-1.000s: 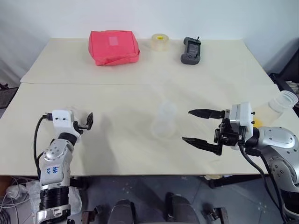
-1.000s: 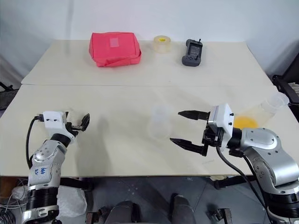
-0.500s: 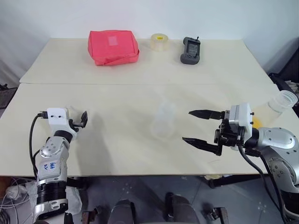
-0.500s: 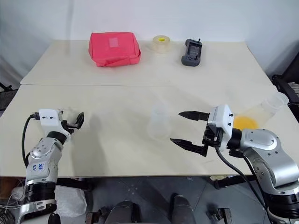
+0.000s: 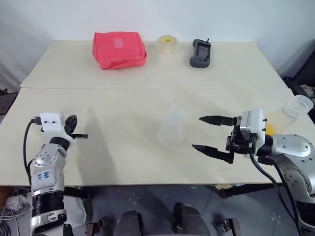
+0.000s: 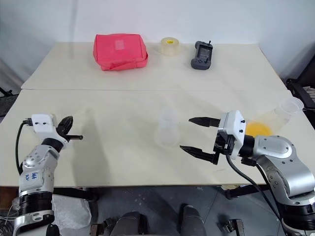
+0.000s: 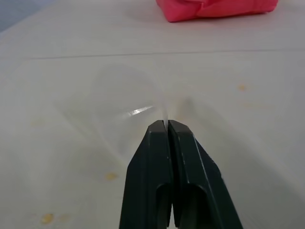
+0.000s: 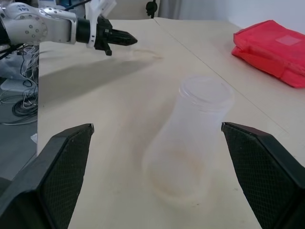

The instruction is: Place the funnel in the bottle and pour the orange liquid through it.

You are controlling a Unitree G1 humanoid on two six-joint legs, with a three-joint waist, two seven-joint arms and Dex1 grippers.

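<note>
Near the bench's left edge, the left gripper (image 7: 167, 125) had its jaws pressed together on the rim of the clear funnel (image 7: 125, 98), which lay on the bench. The bottle (image 5: 172, 128) stood upright mid-bench, just beyond the tips of the wide-apart jaws of the right gripper (image 5: 210, 133) but untouched by them. By the right edge, a flask (image 6: 275, 117) stood upright behind the right arm with orange liquid (image 6: 258, 129) pooled in it.

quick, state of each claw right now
left claw: closed on the rim of the small clear plastic funnel.
right claw: open, holding nothing, beside the frosted translucent plastic bottle.
</note>
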